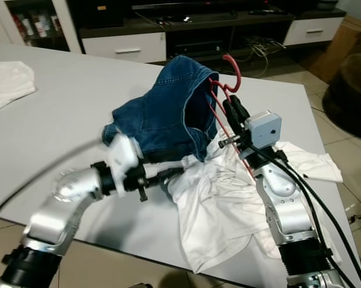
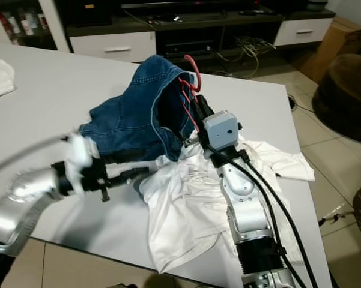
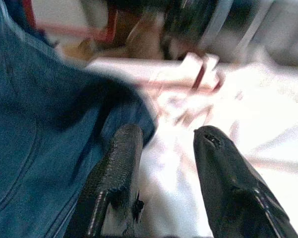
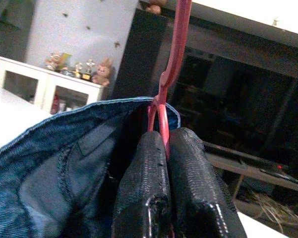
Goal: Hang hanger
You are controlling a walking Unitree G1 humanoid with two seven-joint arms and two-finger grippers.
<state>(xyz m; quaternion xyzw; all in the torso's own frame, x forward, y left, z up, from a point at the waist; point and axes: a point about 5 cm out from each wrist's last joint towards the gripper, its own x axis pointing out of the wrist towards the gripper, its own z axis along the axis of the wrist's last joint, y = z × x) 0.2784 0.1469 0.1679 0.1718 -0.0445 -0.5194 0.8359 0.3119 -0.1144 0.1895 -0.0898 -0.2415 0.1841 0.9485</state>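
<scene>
Over table, right gripper clamps red hanger inside jeans.

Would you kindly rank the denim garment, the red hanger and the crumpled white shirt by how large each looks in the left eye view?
1. White shirt, slightly the largest spread, though nearer the camera.
2. Denim garment, close behind; the gap is unsure.
3. Red hanger, clearly smallest, a thin wire held by the right gripper.
</scene>
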